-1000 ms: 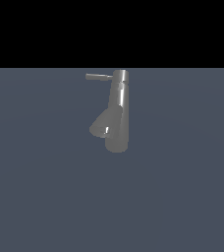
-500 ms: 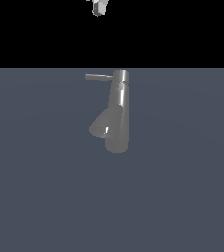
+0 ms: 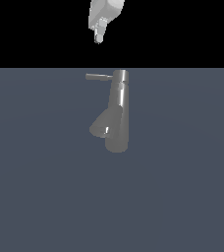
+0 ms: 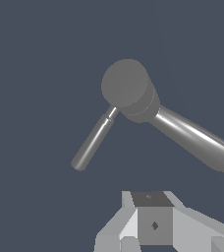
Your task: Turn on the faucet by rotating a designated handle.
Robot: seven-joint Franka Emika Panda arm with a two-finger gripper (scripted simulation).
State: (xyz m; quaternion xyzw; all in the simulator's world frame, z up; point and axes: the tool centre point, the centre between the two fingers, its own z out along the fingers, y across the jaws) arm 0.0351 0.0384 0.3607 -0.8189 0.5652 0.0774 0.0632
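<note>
Claw (image 3: pixel 98 39) hangs above the thin grey handle (image 3: pixel 99 77).

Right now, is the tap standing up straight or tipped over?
Standing up straight. The tap rises straight from the floor, its thin handle sticking out sideways near the top.

Open air between gripper (image 3: pixel 98 38) and handle (image 3: pixel 98 77).
</note>
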